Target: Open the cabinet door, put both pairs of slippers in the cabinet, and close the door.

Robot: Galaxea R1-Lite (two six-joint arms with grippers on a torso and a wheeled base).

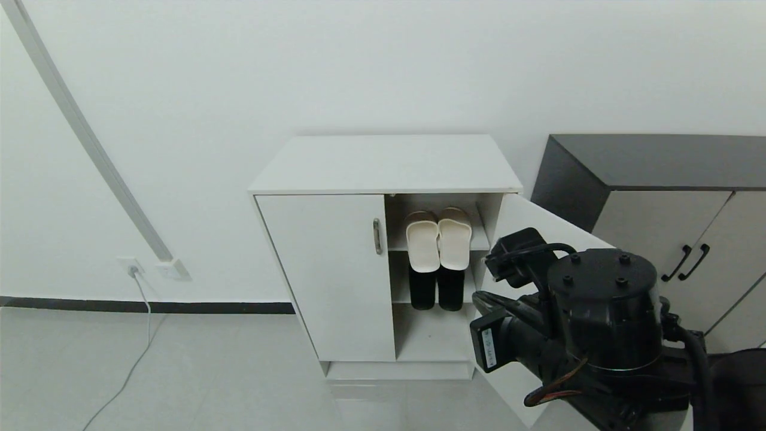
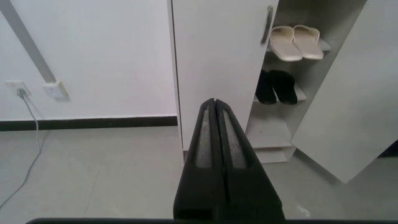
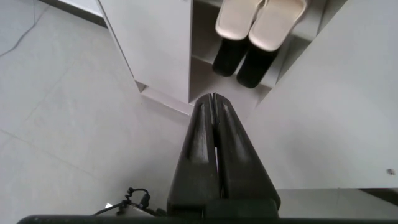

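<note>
White wall (image 1: 239, 90), grey floor (image 1: 209, 371) | cabinet door (image 1: 508, 383) swung open | white slippers (image 1: 438, 239) on upper shelf (image 1: 396, 242), black slippers (image 1: 437, 288) below | left gripper (image 2: 214, 106), right gripper (image 3: 212, 99) pressed together, empty | door likely light, stiff: push free edge

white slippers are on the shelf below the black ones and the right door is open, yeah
Not quite: the white slippers sit on the shelf above the black slippers, not below, as the head view shows. The right door is indeed open.
</note>
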